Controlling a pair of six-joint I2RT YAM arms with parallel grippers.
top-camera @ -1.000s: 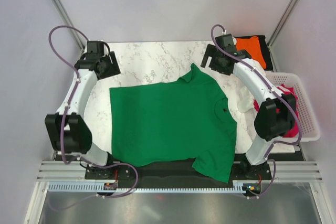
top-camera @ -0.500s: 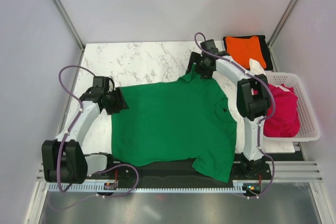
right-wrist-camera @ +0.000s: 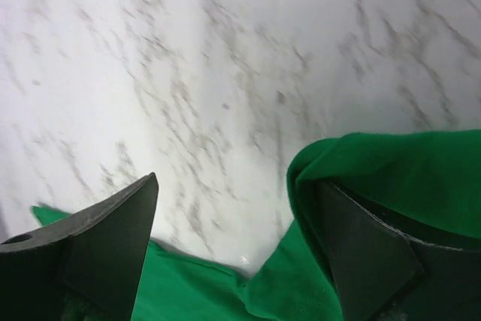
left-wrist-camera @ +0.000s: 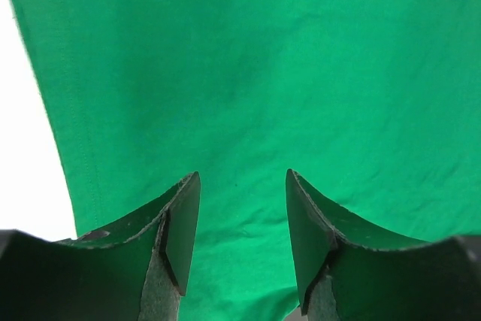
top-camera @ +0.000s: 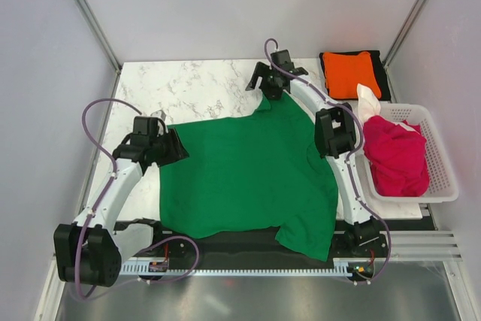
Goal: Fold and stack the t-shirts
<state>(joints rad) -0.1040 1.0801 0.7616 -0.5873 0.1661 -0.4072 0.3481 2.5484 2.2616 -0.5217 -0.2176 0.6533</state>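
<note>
On the marble table (top-camera: 192, 88) your green shirt (top-camera: 248, 174) lies spread flat. Your left gripper (left-wrist-camera: 242, 178) hovers at its left edge near the far corner, jaws apart, cloth beneath them. Your right gripper (right-wrist-camera: 237, 182) is at the far sleeve, jaws wide, a green fold against one finger. Your orange shirt (top-camera: 351, 73) lies folded far right, and your red shirt (top-camera: 396, 154) fills the basket (top-camera: 442, 157).

- Green t-shirt (top-camera: 248, 171): soft matt cloth, fine knit, lightly creased, with a stitched hem.
- Table (top-camera: 195, 84): smooth white marble-look top with grey veins.
- Basket (top-camera: 445, 174): white slotted plastic, slightly glossy.
- Left tool (left-wrist-camera: 242, 212): black matt fingers (left-wrist-camera: 180, 223) with scuffed faces.
- Orange t-shirt (top-camera: 352, 73) and crimson t-shirt (top-camera: 398, 159): matt cloth.
</note>
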